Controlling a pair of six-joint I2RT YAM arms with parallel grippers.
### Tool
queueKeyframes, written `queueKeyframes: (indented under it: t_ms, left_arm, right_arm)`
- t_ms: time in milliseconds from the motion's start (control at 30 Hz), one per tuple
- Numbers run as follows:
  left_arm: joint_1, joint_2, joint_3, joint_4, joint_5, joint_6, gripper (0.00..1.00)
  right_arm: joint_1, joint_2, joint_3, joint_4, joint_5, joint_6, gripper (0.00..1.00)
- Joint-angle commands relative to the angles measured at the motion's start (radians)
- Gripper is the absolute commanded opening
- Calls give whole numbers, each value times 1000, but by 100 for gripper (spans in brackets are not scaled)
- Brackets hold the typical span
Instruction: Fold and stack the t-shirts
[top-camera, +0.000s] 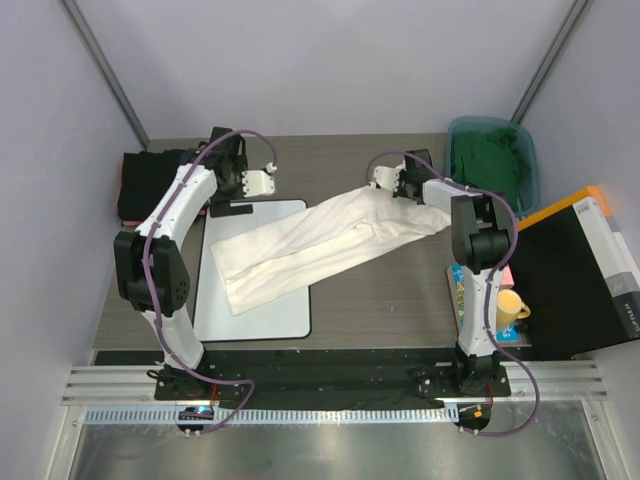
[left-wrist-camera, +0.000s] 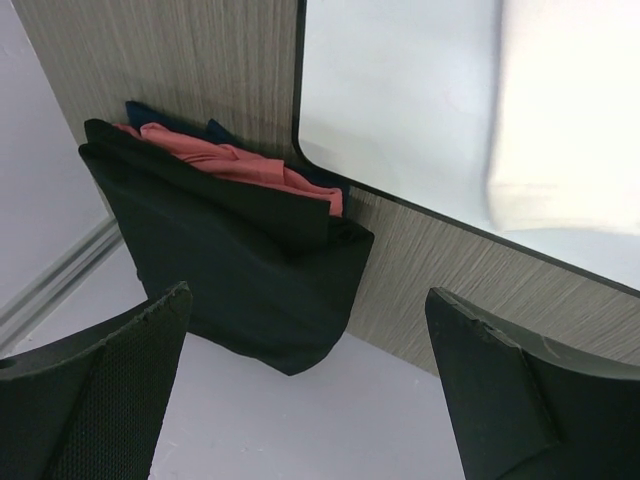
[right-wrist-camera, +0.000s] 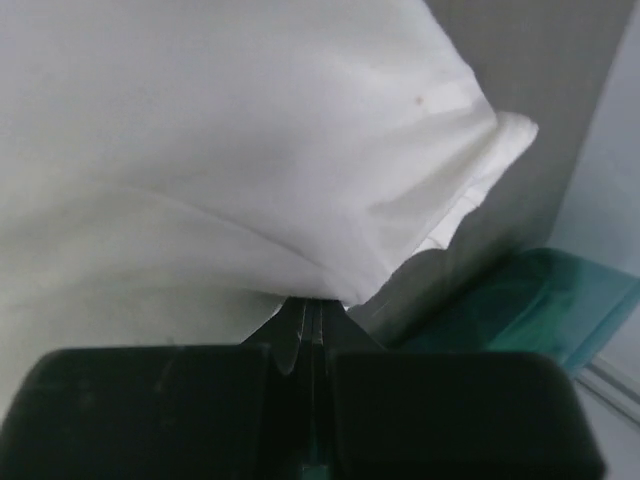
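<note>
Spreading step. Right pincer (top-camera: 392, 182) was clamped shut on white t-shirt (top-camera: 320, 240), apparently its hem; shirt lay diagonally mid-worktop, partly over board (top-camera: 255, 310). Left pincer (top-camera: 258, 184) gaped wide, empty, near far-left folded stack (top-camera: 140, 185). Next: it should grasp shirt's free end.

Pinkish-red t-shirt (left-wrist-camera: 220, 160) largely hidden, apparently sandwiched between black t-shirts (left-wrist-camera: 250, 280).

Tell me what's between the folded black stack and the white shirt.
Bare table, then the white board, which the white shirt partly covers; the left wrist and top views show it.
</note>
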Motion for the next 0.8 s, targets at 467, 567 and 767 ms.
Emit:
queueKeyframes:
  t_ms: [467,567,767]
  left_arm:
    - [-4,-83,-32,169,-57,-130,100]
    - [-6,-95,-64,194,-46,-127,100]
    - [-12,-135,-138,356,-75,-163,100]
  right_arm:
    - [94,271,544,476,297,320,31]
    - [127,156,570,228,195,432,50]
    - [252,-108,436,-347,-229,452,25]
